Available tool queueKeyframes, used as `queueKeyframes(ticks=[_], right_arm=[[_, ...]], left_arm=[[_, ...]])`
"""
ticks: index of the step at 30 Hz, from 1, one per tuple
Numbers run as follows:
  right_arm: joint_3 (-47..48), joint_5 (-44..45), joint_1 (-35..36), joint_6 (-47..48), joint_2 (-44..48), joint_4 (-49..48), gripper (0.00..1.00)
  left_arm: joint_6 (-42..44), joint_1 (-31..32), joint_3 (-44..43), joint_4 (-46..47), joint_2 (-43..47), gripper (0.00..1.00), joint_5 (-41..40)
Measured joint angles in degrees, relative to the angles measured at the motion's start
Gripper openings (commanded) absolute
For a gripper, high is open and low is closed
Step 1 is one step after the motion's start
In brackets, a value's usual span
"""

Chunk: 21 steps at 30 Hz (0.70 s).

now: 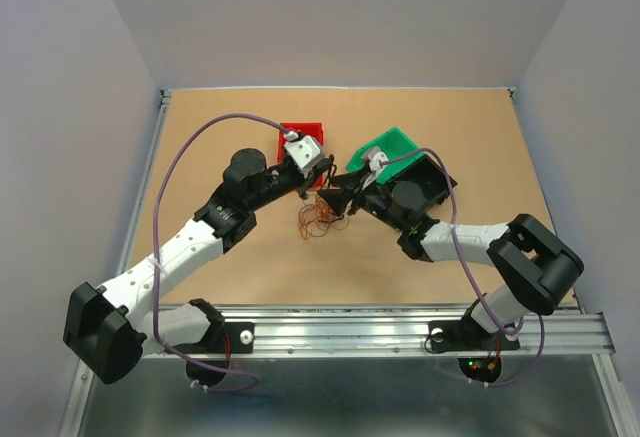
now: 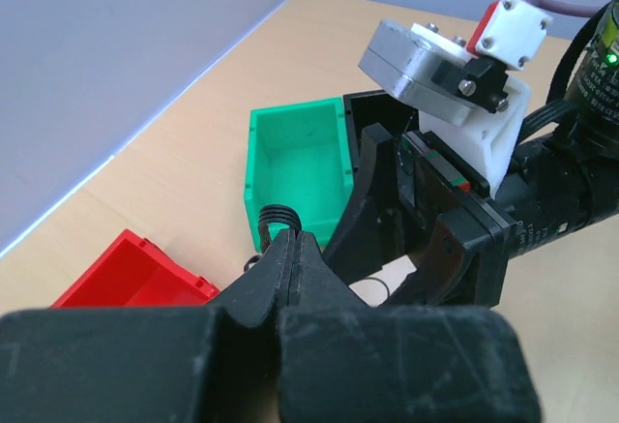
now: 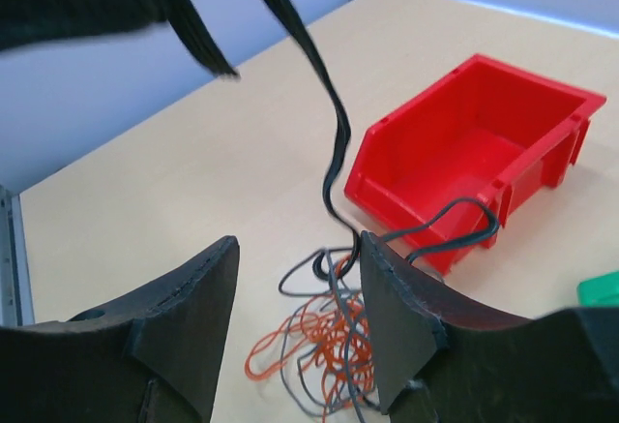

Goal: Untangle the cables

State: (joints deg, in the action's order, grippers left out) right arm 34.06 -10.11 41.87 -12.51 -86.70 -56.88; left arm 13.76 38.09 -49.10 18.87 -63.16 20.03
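The cables point(image 1: 320, 221) are a small tangle of thin orange and black wires on the table between the two grippers; the right wrist view shows the cables point(image 3: 324, 346) just below my right fingers. My left gripper point(image 1: 311, 188) is shut on a bundle of black strands point(image 2: 276, 217) that stick out above its tips point(image 2: 293, 241). That black cable point(image 3: 334, 128) hangs from the left gripper point(image 3: 208, 41) down into the tangle. My right gripper point(image 1: 331, 201) stands open over the tangle, with the black cable running past its right finger point(image 3: 406, 317) and nothing clamped.
A red bin point(image 1: 303, 140) sits behind the left gripper and a green bin point(image 1: 390, 147) behind the right wrist; both look empty in the wrist views, red bin point(image 3: 474, 152) and green bin point(image 2: 295, 166). The two grippers stand close, facing each other.
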Motion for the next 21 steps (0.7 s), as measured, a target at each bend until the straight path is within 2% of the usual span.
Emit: queueKeyframes(ticks=[2,7,13,17,21], right_arm=[[1.18,1.18,0.61,0.96,-1.27,-1.73,0.57],[4.85,3.80,0.92,2.43,-4.94,-4.15,0.46],[5.44,4.48,0.94,2.62,-9.31,-5.66,0.28],[5.44,3.39,0.96,2.12,-11.63,-8.02,0.25],[5.44,2.10,0.98,1.77,-12.87,-9.68,0.26]], left_arm=[[-0.02,0.00,0.00,-0.31,-0.42,0.00,0.68],[-0.07,0.00,0.00,-0.94,-0.52,0.00,2.14],[-0.68,-0.09,-3.10,-5.03,0.59,0.00,1.95],[-1.46,-0.31,-13.73,-10.51,0.52,0.00,0.61],[-2.43,-0.35,-29.70,-13.88,-0.87,0.00,-1.29]])
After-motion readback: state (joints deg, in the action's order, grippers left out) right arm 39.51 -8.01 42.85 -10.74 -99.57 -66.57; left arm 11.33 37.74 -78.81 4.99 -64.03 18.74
